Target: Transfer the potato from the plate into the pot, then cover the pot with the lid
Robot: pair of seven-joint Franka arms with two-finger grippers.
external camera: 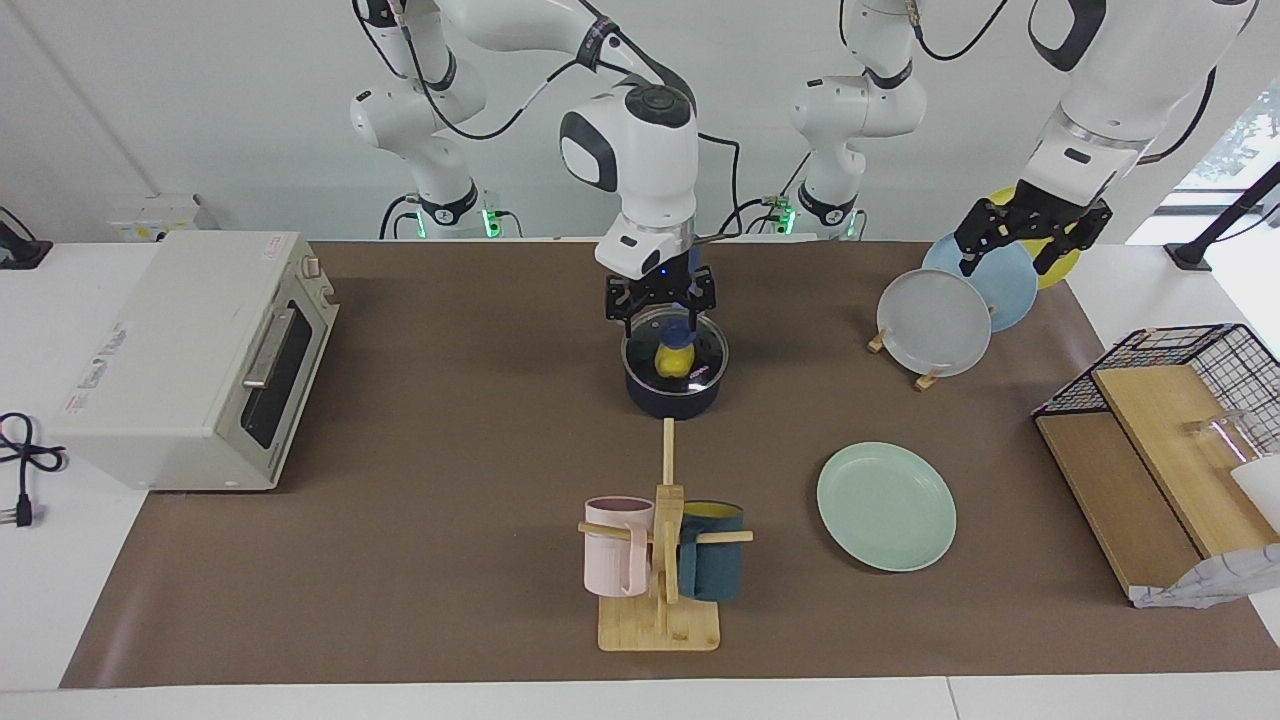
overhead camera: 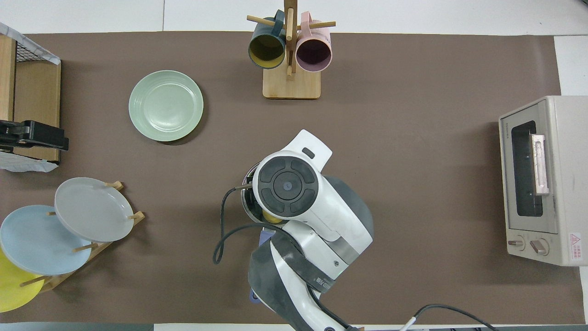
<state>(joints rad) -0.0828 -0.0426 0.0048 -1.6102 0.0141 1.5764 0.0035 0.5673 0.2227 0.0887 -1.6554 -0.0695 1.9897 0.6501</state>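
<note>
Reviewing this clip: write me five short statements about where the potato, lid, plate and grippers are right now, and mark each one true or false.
1. The potato lies in the pot. True.
2. The mint-green plate carries the potato. False: the plate is bare.
3. The glass lid sits on the pot with the right gripper at its knob. True.
4. The left gripper is over the pot. False: it is over the rack of upright plates and waits there.
5. The pink mug stands on the table beside the pot. False: it hangs on the wooden mug stand, farther from the robots than the pot.
</note>
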